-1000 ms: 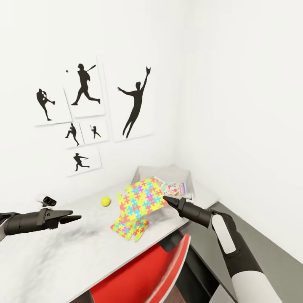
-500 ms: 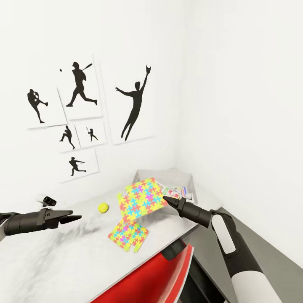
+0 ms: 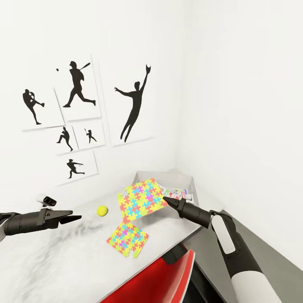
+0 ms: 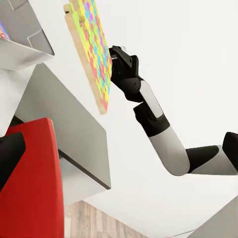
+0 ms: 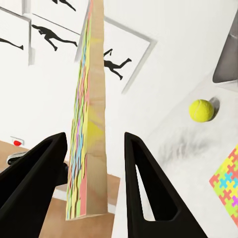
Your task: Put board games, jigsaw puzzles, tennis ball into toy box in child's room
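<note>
Right pincer (image 3: 165,198) clamped on lifted puzzle (image 3: 141,199), held on edge just short of toy box (image 3: 191,182) at desk's far corner. Left pincer (image 3: 78,218) open, idle.

Tennis ball (image 3: 101,210) left of puzzles — toy box (image 3: 145,176) behind

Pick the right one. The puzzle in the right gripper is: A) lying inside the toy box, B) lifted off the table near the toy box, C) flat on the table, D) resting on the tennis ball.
B: the right gripper holds one puzzle raised and tilted above the table, just in front of the toy box; the other puzzle lies flat on the table.
</note>
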You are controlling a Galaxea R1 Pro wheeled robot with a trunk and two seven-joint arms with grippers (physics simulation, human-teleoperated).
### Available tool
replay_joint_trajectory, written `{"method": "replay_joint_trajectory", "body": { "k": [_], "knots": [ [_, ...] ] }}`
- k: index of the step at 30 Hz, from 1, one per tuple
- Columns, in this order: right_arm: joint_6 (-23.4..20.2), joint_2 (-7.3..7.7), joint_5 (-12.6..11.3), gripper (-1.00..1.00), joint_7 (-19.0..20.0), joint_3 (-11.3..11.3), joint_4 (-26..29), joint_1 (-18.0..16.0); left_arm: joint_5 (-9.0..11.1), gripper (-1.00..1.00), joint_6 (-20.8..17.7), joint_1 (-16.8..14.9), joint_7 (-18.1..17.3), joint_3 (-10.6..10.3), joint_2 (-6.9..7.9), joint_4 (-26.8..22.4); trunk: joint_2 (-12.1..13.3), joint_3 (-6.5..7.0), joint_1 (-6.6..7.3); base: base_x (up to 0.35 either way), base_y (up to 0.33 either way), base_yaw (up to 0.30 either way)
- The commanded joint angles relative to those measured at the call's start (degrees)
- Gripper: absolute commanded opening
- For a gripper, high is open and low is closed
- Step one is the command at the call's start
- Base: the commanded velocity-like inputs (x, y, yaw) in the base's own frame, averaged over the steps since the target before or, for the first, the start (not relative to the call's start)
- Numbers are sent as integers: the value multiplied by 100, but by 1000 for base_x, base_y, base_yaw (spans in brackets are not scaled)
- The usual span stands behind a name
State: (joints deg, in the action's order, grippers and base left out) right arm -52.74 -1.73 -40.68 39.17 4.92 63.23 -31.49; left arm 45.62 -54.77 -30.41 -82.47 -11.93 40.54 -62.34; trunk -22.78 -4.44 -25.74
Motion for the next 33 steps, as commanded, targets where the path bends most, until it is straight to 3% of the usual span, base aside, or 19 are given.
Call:
{"method": "replay_joint_trajectory", "body": {
  "k": [1, 33],
  "knots": [
    [-26, -6, 25, -100, 29, 18, -1, -6, 26, 100, -60, -9, -14, -20, 7, 3, -14, -13, -4, 14, 0, 0],
    [-26, -22, 28, -100, 38, 88, -4, -6, 26, 100, -61, -9, -9, -29, 7, 3, -14, -13, -4, 8, 0, 0]
  ]
}}
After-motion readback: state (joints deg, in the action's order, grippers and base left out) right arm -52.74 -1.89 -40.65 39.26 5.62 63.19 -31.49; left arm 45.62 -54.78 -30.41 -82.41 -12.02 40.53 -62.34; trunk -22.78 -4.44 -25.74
